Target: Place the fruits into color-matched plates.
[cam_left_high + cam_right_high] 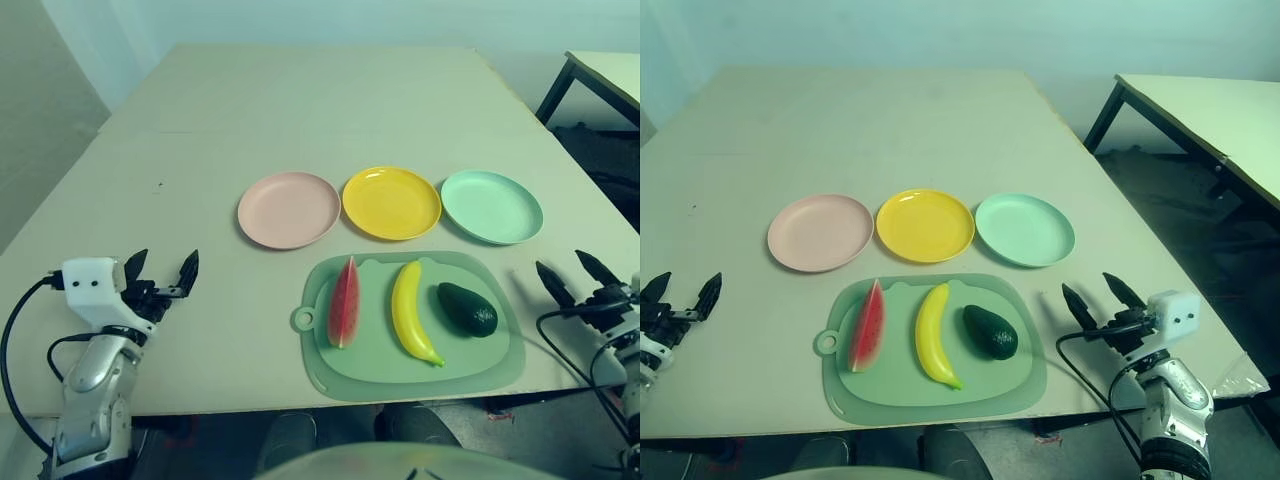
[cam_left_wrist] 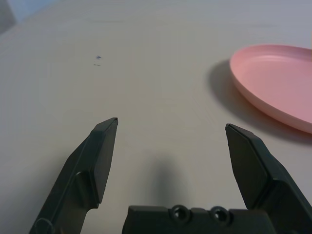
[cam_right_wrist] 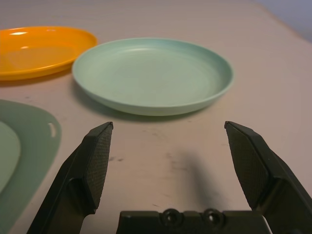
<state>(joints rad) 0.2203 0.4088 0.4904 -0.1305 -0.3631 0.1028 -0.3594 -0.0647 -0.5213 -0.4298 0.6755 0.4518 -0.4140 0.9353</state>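
My left claw (image 1: pixel 162 268) hangs wide open w/ nothing in it, low over the bare counter (image 1: pixel 300 110) at abt 8 o'clock from the plates; my right claw (image 1: pixel 1092 293) is likewise spread full, empty, at abt 4 o'clock, just off the green mat (image 1: pixel 480 375). Three plates sit in a row mid-counter, edges nearly touching: pink plate (image 1: pixel 289 209) at 9 o'clock of the yellow plate (image 1: pixel 391 202), mint green plate (image 1: pixel 491 206) at its 3 o'clock. All three bare inside. The mat lies just on the near side of them, at 6 o'clock, w/ a ring tab (image 1: pixel 304 319) on its 9 o'clock edge. On the mat, side by side and apart from each other: watermelon wedge (image 1: pixel 344 302), red face w/ green rind, nearest the tab; banana (image 1: pixel 410 311) in the middle, lying lengthwise toward the plates; dark avocado (image 1: pixel 467 308) at 3 o'clock of the banana. Left wrist view has the pink plate's rim past my fingers; right wrist view has the mint plate straight ahead, yellow one beside it, a mat corner close by. No brand, label or writing readable on anything; only a small dark speck (image 2: pixel 98 58) on the counter.
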